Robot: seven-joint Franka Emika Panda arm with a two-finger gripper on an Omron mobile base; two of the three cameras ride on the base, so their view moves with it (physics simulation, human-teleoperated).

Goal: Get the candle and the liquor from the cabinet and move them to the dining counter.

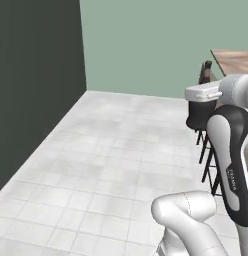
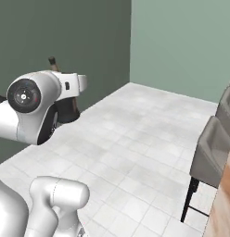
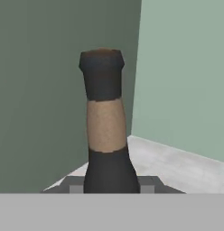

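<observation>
Two dark finger tips (image 3: 77, 186) sit tight against either side of the liquor (image 3: 105, 122), a black bottle with a brownish band round its thin neck and a dark cap, so the gripper (image 3: 111, 187) is clenched on it. In the hand view the neck rises straight up from between the fingers, and the bulbous body lies below them, hidden. Behind the neck, a dark green wall (image 3: 41, 90) meets a paler green wall (image 3: 186, 76) at a corner, with pale tiled floor (image 3: 177, 162) beneath.

From the left base view, the bottle's top pokes up just above the white hand, its dark body hanging under the fingers, carried in the air above the floor. Just beyond the fingers on that side stands a row of stools with black legs (image 1: 208, 160), and past them the corner of the dining counter (image 1: 236, 57), a beige-and-brown veined marble-look top. The bottle is near the counter but not on it.

From the right base view, the bottle's cap shows above the wrist and its dark body beside the arm. Well away from the fingers, grey-seated stools (image 2: 212, 152) line the red-brown edge of the counter.
</observation>
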